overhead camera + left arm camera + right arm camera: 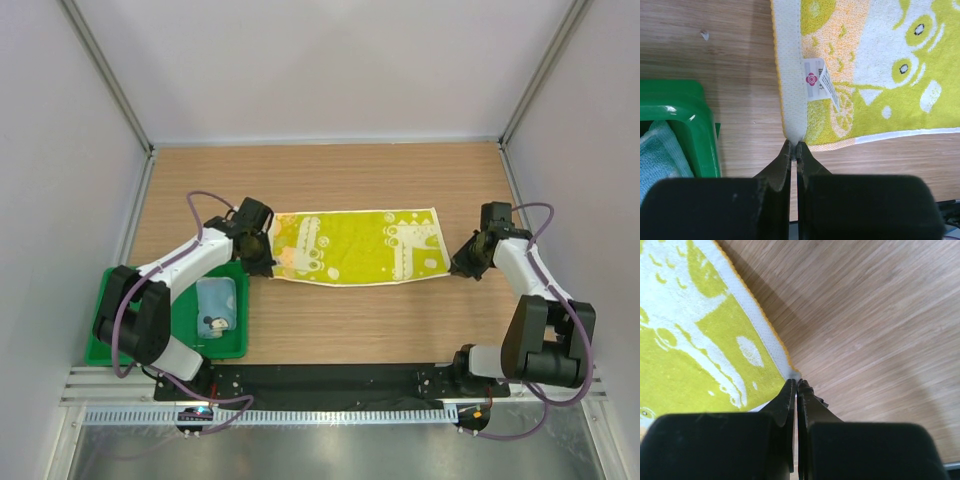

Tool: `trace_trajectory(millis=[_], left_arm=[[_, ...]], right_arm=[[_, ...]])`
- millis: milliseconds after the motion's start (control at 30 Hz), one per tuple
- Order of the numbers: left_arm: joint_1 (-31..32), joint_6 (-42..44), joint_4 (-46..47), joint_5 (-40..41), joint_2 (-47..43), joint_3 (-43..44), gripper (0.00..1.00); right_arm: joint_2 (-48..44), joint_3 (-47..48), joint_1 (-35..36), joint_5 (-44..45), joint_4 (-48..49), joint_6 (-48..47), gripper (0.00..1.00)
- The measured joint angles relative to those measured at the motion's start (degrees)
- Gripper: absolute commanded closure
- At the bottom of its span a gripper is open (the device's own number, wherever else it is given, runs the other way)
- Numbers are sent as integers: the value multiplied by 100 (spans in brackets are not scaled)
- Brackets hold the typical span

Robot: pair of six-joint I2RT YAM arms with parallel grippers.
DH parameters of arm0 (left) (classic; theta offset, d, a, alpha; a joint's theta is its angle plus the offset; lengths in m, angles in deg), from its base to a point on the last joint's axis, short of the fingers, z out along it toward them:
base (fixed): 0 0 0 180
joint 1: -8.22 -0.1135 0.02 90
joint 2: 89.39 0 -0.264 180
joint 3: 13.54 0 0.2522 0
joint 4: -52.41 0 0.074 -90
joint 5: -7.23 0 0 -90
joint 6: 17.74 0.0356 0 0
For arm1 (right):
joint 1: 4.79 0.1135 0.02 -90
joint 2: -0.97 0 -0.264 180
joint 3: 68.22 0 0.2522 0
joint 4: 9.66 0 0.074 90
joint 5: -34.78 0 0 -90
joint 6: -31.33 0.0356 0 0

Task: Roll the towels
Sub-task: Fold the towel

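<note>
Yellow towel [355, 247] spread flat at middle of tabletop [330, 175], long axis running 9 to 3 o'clock. Left gripper [258, 260] clenched on towel's 8 o'clock corner, white hem pinched between tips; label [816, 80] on hem just beyond. Right gripper [466, 264] clenched on 4 o'clock corner, tips meeting on orange-edged point. Blue towel [216, 303] lies bundled in green tray [236, 342] at tabletop's 8 o'clock, beside left arm.
</note>
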Motion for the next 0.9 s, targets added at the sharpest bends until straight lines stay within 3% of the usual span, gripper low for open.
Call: trace_trajectory(millis=[333,500,900], left_arm=[[0,-133,-568,13,0,140,100],[0,-153,-960,140,37,656,100],[-42,-138,-1488,269,944,2140,100]], right_arm=[[-518,59,0,-50,-437,-9,99],[-459,389,0,-87,-573,-50,99],[715,1478,0,-365,-459,-144,99]])
